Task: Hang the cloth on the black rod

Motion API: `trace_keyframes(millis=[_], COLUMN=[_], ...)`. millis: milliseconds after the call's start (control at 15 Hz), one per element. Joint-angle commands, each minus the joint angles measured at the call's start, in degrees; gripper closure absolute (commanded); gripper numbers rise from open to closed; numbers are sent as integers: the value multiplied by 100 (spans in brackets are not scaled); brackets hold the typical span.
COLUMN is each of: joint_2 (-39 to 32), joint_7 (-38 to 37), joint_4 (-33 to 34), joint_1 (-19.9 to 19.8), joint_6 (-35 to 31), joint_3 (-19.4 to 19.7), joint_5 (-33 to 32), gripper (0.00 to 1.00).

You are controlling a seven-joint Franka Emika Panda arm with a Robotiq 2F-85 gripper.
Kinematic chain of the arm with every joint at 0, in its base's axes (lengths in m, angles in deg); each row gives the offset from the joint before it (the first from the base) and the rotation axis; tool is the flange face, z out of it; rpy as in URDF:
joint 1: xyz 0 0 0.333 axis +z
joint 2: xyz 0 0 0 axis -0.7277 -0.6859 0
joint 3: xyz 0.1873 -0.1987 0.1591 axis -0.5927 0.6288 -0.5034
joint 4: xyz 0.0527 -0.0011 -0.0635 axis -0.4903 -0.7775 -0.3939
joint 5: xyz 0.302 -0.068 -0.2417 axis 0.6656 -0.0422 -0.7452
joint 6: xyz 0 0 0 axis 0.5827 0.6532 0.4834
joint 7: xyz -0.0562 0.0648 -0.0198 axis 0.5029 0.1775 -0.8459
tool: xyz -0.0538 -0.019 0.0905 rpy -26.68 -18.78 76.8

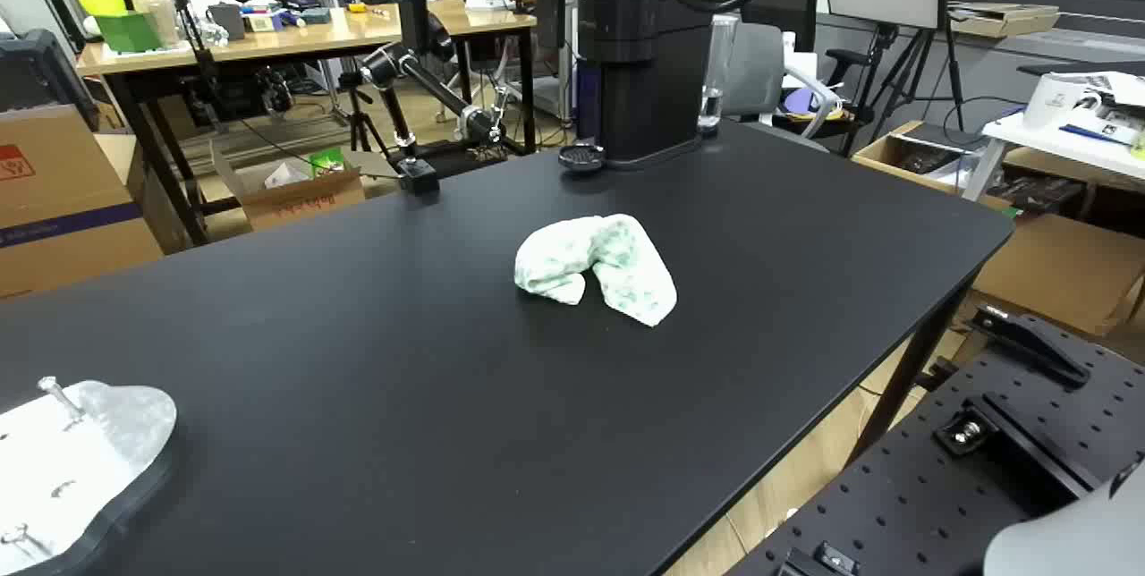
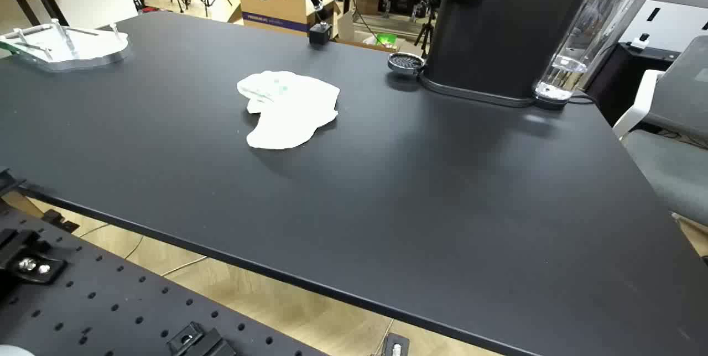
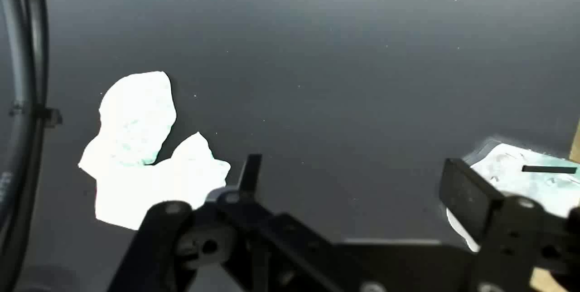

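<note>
A white cloth with a pale green pattern lies crumpled on the black table, in both exterior views [image 1: 617, 267] [image 2: 293, 107] and at the left of the wrist view [image 3: 140, 156]. My gripper [image 3: 351, 165] is open, with nothing between its fingers. It hangs above the table, and the cloth lies beyond its left finger in the wrist view. The gripper also shows at the top of an exterior view [image 1: 483, 39]. A short black bar [image 3: 549, 169] shows over a white board behind the right finger; I cannot tell whether it is the rod.
The white board with upright pegs [image 1: 116, 433] stands at one end of the table, also in an exterior view [image 2: 83, 49]. A black machine [image 2: 492, 41] with a clear tank [image 2: 581, 46] stands on the table. A jointed black stand [image 1: 417, 173] is clamped to an edge.
</note>
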Motion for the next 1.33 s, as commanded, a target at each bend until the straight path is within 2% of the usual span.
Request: trace_keyframes(millis=[0, 600, 933, 1267], joint_2=[-4, -4, -90, -460], joint_7=[-4, -4, -70, -58], joint_4=[9, 10, -431, -1024], joint_1=[8, 8, -336, -821], joint_6=[2, -7, -545, -1696], joint_3=[8, 9, 27, 252], joint_5=[-4, -4, -1093, -2349], gripper=[0, 0, 0, 0])
